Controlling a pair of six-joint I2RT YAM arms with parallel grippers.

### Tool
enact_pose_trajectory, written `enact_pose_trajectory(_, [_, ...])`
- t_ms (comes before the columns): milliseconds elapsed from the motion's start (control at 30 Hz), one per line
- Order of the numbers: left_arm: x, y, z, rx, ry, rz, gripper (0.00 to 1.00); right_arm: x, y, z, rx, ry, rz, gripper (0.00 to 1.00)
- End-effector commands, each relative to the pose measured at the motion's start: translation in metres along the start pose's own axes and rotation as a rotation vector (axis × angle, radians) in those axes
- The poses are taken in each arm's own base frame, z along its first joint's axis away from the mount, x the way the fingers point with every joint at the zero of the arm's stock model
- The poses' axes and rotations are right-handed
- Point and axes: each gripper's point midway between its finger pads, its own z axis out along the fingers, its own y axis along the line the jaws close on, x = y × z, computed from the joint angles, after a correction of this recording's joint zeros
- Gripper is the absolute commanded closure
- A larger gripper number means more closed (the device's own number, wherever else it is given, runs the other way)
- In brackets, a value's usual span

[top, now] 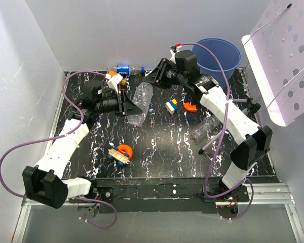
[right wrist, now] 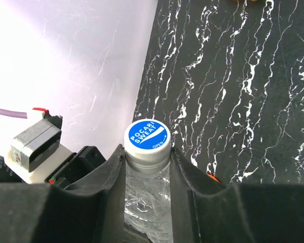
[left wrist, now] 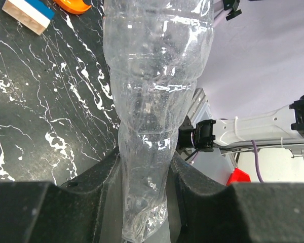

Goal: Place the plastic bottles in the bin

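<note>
A plain clear crushed bottle [top: 141, 101] is held off the table between my two grippers. My left gripper [top: 127, 107] is shut on its flattened lower end [left wrist: 144, 167]. My right gripper [top: 153, 81] is shut on the neck just under a white and blue cap [right wrist: 147, 135]. The blue bin [top: 218, 56] stands at the back right, behind the right wrist. Another clear bottle [top: 207, 129] lies on the table under the right forearm. A blue-label bottle [top: 123, 68] and an orange one [top: 114, 77] lie at the back, behind the left gripper. No green bottle is in view.
A yellow-blue block [top: 171, 106] and an orange toy [top: 190, 106] lie mid-table right of the held bottle. An orange-and-blue toy [top: 120, 152] lies front centre. White walls close in the left and back; a perforated panel [top: 286, 61] overhangs the right.
</note>
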Motion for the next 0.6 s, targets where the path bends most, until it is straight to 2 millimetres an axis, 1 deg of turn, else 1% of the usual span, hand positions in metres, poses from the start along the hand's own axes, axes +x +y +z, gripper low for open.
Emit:
enact_pose_trajectory(0, [-0.005, -0.028, -0.013, 0.07, -0.03, 0.094, 1.0, -0.025, 0.009, -0.006, -0.031, -0.077, -0.036, 0.7])
enact_pose_trajectory(67, [-0.004, -0.026, -0.013, 0.064, -0.03, 0.093, 1.0, -0.026, 0.005, -0.002, -0.025, -0.069, -0.026, 0.69])
enact_pose_trajectory(200, [-0.002, -0.024, -0.013, 0.057, -0.031, 0.093, 1.0, -0.024, 0.003, 0.002, -0.028, -0.049, -0.02, 0.58])
enact_pose_trajectory(267, [-0.004, -0.024, -0.013, 0.056, -0.034, 0.093, 1.0, -0.023, 0.002, 0.004, -0.028, -0.047, -0.017, 0.58])
enact_pose_trajectory(333, [-0.004, -0.024, -0.012, 0.056, -0.033, 0.094, 1.0, -0.024, 0.001, 0.004, -0.029, -0.052, -0.016, 0.69])
enact_pose_trajectory(400, [-0.004, -0.024, -0.011, 0.057, -0.031, 0.094, 1.0, -0.025, -0.001, 0.006, -0.021, -0.061, -0.017, 0.91])
enact_pose_trajectory(433, [-0.005, -0.024, -0.011, 0.057, -0.031, 0.094, 1.0, -0.026, -0.001, 0.006, -0.019, -0.063, -0.016, 0.98])
enact_pose_trajectory(467, [-0.005, -0.024, -0.011, 0.057, -0.03, 0.093, 0.98, -0.027, -0.003, 0.007, -0.014, -0.067, -0.018, 0.99])
enact_pose_trajectory(500, [-0.005, -0.024, -0.012, 0.056, -0.033, 0.095, 0.88, -0.029, -0.003, 0.006, -0.012, -0.074, -0.023, 0.99])
enact_pose_trajectory(567, [-0.006, -0.024, -0.012, 0.052, -0.034, 0.095, 0.44, -0.033, -0.003, 0.005, -0.004, -0.092, -0.037, 0.99])
